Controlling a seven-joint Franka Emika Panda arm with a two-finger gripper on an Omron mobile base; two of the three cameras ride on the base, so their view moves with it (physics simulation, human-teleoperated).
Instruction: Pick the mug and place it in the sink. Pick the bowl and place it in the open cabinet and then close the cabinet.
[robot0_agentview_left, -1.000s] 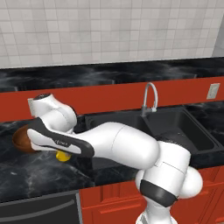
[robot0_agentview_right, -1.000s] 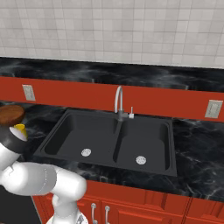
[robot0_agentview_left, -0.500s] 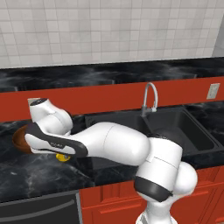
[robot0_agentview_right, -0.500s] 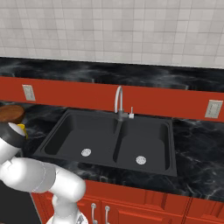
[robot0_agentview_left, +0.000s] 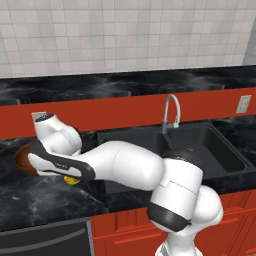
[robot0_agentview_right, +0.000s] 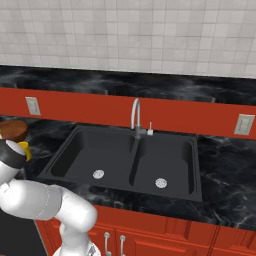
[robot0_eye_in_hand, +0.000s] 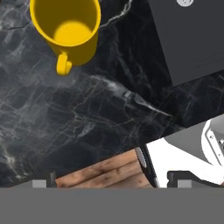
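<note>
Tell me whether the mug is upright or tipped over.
Upright: the hand view looks down into the mug's open mouth on the counter, showing nothing inside.

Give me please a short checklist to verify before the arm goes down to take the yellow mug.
1. Mug upright on the counter, opening up: ok.
2. Mug handle free, pointing away from the sink: ok.
3. Gripper open: ok.
4. Mug centred between the fingertips: not ok, it sits toward the top left of the hand view.
5. Bowl clear of the mug: ok.
6. Sink basin free to receive the mug: ok.
</note>
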